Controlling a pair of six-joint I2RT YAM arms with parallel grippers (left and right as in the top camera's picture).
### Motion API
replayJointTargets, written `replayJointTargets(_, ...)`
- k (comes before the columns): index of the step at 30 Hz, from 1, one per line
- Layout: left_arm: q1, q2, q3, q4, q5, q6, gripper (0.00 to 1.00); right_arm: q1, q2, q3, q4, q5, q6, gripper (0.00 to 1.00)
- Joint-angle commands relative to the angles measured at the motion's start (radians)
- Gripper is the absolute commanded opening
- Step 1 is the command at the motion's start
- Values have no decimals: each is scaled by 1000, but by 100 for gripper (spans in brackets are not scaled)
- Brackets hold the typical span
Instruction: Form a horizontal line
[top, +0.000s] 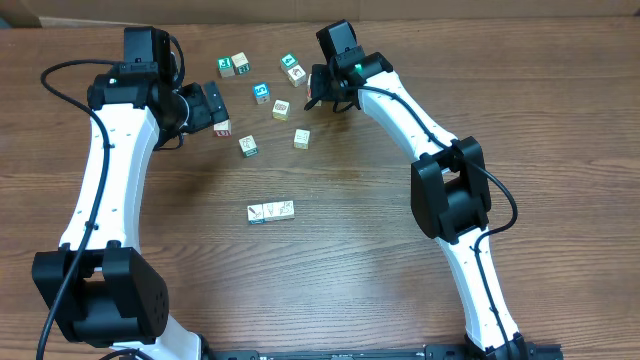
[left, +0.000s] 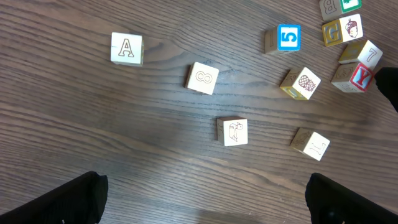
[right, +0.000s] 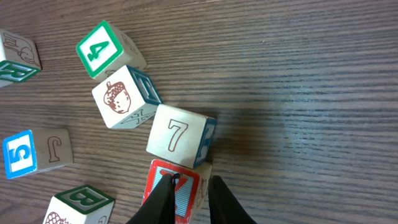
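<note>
Wood table (top: 350, 280): 3-cube horizontal line (top: 270, 212), long axis left-right.

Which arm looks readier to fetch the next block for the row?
Probably the right: the right gripper sits directly over the red-edged cube, while the left gripper hangs open above the table, holding nothing.

The row of cubes (top: 270, 212) lies alone on the worktop (top: 340, 270), with bare wood on every side for a hand to pass. Farther back, loose cubes (top: 281, 109) crowd the space between the left hand (top: 220, 110) and the right hand (top: 316, 90). At the right hand's fingertips, the red cube (right: 180, 190), 7 cube (right: 177, 135) and acorn cube (right: 115, 99) sit packed edge to edge.
</note>
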Motion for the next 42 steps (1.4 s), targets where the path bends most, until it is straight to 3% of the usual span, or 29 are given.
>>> replayJointTargets(1, -1, -2, 14, 2, 3, 7, 100, 5, 3, -26, 8, -5, 4, 16)
replayJointTargets(12, -1, -2, 14, 2, 3, 7, 100, 3, 2, -76, -5, 37, 3, 17)
replayJointTargets(24, -1, -2, 14, 2, 3, 7, 100, -63, -16, -75, -159, 101, 3, 24)
replayJointTargets(42, -1, -2, 14, 2, 3, 7, 100, -183, -83, -74, -398, 101, 3, 23)
